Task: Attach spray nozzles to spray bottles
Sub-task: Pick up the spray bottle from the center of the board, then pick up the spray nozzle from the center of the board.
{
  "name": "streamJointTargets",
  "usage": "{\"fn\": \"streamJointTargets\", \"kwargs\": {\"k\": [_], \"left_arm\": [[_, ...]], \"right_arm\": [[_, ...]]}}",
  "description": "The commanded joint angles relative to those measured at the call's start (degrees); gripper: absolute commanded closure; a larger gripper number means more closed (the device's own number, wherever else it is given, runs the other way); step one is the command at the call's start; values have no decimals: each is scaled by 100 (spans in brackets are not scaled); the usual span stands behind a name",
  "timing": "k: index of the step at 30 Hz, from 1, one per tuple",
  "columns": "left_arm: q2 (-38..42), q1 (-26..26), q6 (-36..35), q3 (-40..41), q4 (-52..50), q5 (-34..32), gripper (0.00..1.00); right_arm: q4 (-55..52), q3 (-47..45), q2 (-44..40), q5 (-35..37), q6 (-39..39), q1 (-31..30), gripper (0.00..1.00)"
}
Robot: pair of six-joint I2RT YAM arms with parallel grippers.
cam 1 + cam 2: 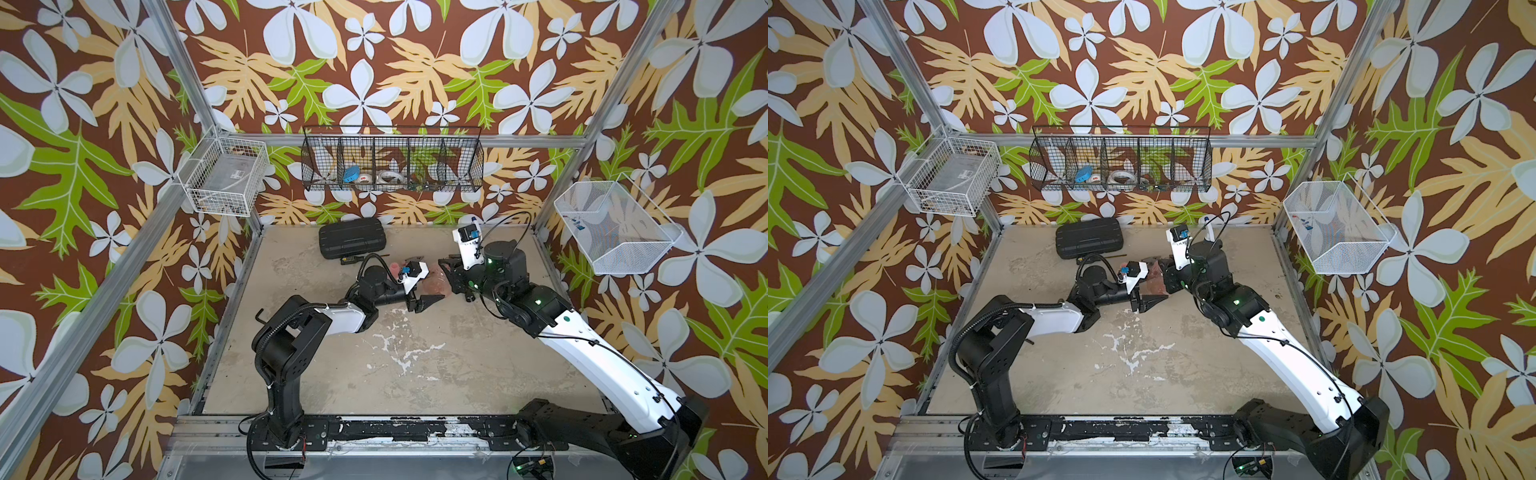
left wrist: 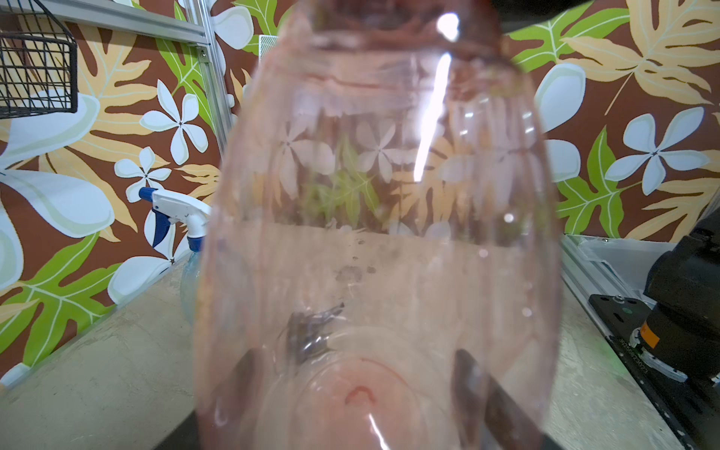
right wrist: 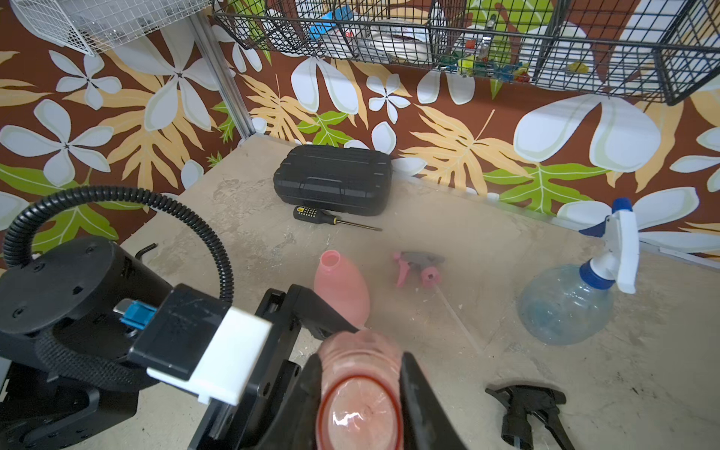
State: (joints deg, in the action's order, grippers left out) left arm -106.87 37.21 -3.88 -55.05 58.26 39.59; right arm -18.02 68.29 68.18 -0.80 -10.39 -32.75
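Observation:
The translucent orange-red spray bottle (image 1: 434,284) hangs above the table between both arms. My right gripper (image 3: 362,358) is shut on its neck (image 3: 358,413). My left gripper (image 2: 354,374) is shut on its base end, the fingers (image 2: 467,374) showing through the wall of the bottle (image 2: 370,195). The clear bluish bottle (image 3: 565,307) stands at the back with the white-and-blue nozzle (image 3: 619,241) on it. The pink bottle (image 3: 343,288) stands on the table, the grey-and-pink nozzle (image 3: 419,267) loose beside it. The black nozzle (image 3: 526,413) lies near my right gripper.
A flat black ribbed case (image 1: 351,238) sits at the back of the table, with a black-and-yellow screwdriver (image 3: 311,213) in front of it. Wire baskets hang on the back wall (image 1: 392,160), the left frame (image 1: 224,174) and the right frame (image 1: 611,226).

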Motion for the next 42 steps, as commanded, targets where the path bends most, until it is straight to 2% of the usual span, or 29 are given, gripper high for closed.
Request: {"fn": "streamJointTargets", "kwargs": {"k": [1, 4, 5, 7, 8, 10, 13, 17, 20, 24, 29, 32, 39, 42], "left_arm": [[8, 14, -43, 31, 413, 180, 27], [34, 14, -43, 112, 482, 189, 27], [50, 12, -43, 147, 515, 190, 27], [86, 8, -51, 245, 579, 181, 27], [109, 6, -60, 312, 594, 156, 27], [153, -14, -23, 478, 682, 128, 27], [216, -51, 142, 789, 988, 56, 27], [389, -65, 341, 1295, 1475, -199, 27], [595, -67, 291, 1665, 1496, -525, 27], [861, -74, 245, 2078, 1479, -721, 27], [966, -82, 460, 2334, 1592, -684, 27], [971, -82, 497, 2393, 1610, -590, 27], [972, -100, 587, 2351, 1732, -522, 27], [966, -126, 674, 2332, 1835, -504, 27]], "right_arm": [[-1, 87, 28, 26, 29, -43, 92], [-67, 157, 55, 68, 6, -45, 84], [-94, 190, 59, 99, -17, -47, 77], [-199, 294, 61, 252, -31, -39, 53], [-327, 397, 76, 421, -49, -45, 45], [-634, 688, 115, 805, -94, -27, 33], [-904, 929, 206, 785, -330, 470, 31], [-655, 521, 538, -41, -910, 1616, 36], [-319, 71, 1080, -457, -1385, 2000, 37], [-15, -265, 1851, -625, -1685, 2027, 33], [333, -776, 2293, 185, -1653, 2027, 31], [453, -1045, 2459, 372, -1555, 2031, 30], [870, -1580, 2754, -143, -1662, 1986, 30], [1023, -1618, 2767, -362, -1809, 1771, 30]]}}
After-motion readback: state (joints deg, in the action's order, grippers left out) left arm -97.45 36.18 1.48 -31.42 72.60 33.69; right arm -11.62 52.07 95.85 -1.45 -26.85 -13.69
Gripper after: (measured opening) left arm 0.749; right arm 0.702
